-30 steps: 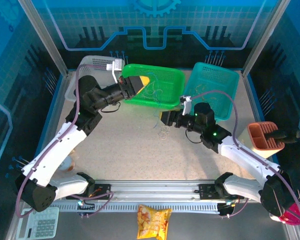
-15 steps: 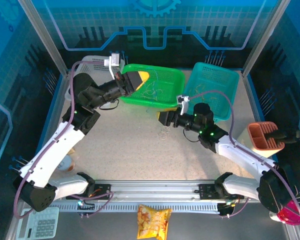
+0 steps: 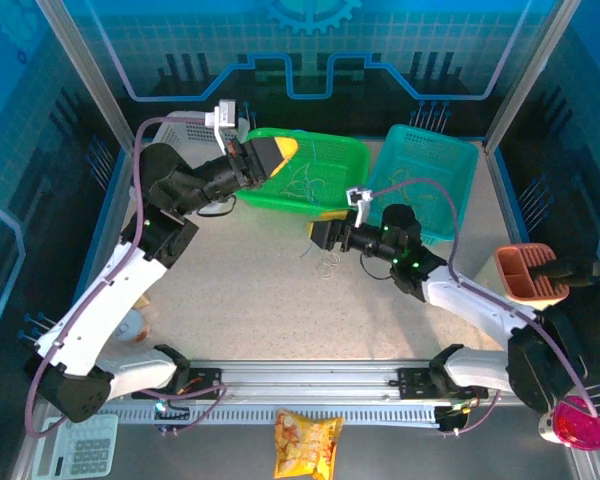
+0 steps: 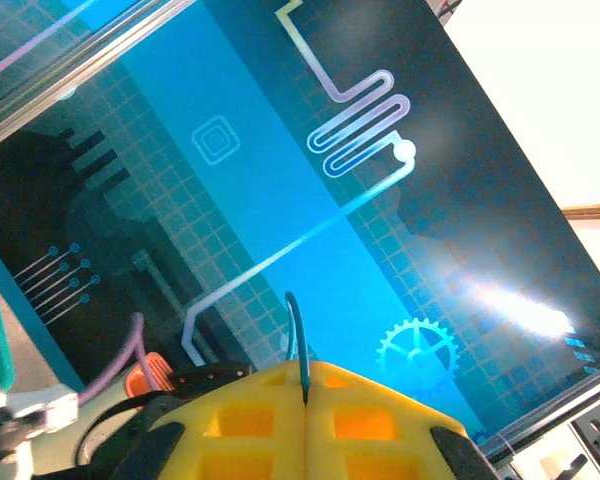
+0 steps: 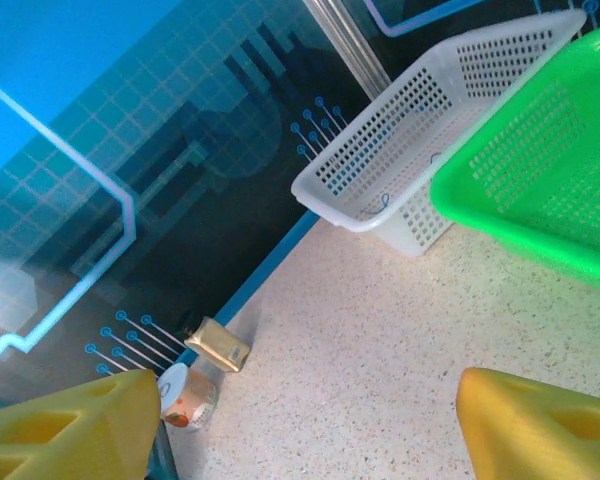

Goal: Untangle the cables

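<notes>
My left gripper [image 3: 283,154] hovers over the green basket [image 3: 351,152], its yellow fingers [image 4: 230,420] pressed together on a thin blue-grey cable [image 4: 298,335] that sticks up from between them. More thread-like cables [image 3: 306,181] lie inside that basket. A small pale clump of cables [image 3: 327,263] rests on the table just in front of my right gripper [image 3: 314,235]. The right gripper [image 5: 305,430] is open, its yellow fingers [image 5: 70,430] wide apart with bare tabletop between them.
A white basket [image 3: 180,124] [image 5: 420,130] stands left of the green basket [image 5: 540,170], a teal basket [image 3: 442,150] right. A gold box [image 5: 218,344] and a cup [image 5: 185,398] sit by the left wall. An orange holder [image 3: 528,272] is at the right.
The left gripper has risen and drawn back a little over the green basket. The right gripper has slid left, its jaws slightly wider.
</notes>
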`<state>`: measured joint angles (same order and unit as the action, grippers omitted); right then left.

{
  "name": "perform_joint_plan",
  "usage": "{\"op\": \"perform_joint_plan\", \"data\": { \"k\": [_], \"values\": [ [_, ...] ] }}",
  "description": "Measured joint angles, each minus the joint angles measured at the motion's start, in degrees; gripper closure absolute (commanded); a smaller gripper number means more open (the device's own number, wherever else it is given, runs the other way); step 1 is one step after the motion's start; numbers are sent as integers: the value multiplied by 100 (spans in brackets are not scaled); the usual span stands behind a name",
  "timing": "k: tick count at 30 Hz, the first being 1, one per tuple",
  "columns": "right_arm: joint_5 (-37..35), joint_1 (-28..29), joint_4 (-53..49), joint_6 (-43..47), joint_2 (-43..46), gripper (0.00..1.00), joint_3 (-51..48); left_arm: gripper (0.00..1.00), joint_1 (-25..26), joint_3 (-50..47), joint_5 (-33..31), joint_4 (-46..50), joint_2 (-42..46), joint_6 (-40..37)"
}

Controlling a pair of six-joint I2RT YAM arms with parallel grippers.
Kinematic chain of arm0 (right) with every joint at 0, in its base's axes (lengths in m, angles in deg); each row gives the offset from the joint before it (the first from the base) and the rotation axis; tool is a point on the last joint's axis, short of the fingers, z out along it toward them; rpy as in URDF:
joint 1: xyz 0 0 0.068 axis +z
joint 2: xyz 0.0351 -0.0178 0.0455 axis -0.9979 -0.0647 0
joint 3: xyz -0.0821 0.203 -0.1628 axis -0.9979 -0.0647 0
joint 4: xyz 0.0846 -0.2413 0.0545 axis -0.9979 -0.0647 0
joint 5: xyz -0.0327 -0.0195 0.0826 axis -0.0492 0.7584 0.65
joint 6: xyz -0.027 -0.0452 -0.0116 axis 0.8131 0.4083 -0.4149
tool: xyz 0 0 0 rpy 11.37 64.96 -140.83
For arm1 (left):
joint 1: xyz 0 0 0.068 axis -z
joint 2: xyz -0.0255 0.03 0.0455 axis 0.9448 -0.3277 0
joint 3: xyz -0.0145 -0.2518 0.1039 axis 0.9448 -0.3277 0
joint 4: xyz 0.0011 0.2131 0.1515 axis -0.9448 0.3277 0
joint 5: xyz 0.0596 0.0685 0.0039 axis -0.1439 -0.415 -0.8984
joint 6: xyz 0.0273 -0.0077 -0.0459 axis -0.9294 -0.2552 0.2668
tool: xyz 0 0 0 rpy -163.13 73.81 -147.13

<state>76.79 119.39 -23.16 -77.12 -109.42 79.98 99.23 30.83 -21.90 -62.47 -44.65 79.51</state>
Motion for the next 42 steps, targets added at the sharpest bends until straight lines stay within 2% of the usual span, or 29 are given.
{"op": "perform_joint_plan", "data": {
  "k": [1,5,6,7,10,12,16,22,25,31,37,42],
  "values": [
    [20,20,87,-15,-140,28,7,100,11,17,0,0,0,2],
    [227,63,645,-236,-769,63,24,100,35,70,0,-2,0,2],
    [291,66,802,-330,-901,65,26,100,35,76,-2,-2,0,2],
    [341,66,951,-437,-1014,61,28,100,37,81,-4,0,0,0],
    [439,66,1287,-693,-1176,35,28,100,37,83,-26,4,0,0],
    [463,70,1427,-734,-1176,30,28,100,37,92,-44,11,0,-2],
    [463,70,1469,-702,-994,26,11,100,37,138,-61,11,0,-2],
    [461,70,1405,-590,-507,29,-52,100,44,149,-87,9,-7,0],
    [461,70,1394,-546,-472,41,-48,100,70,151,-90,9,-15,0],
    [476,66,1329,-557,-575,99,57,100,103,157,-94,9,-26,-2],
    [358,31,1401,-553,-664,100,-142,100,103,691,-129,293,-170,-170],
    [44,-70,1351,-549,-664,100,-726,100,57,1880,-133,708,-479,-588]
  ]
}}
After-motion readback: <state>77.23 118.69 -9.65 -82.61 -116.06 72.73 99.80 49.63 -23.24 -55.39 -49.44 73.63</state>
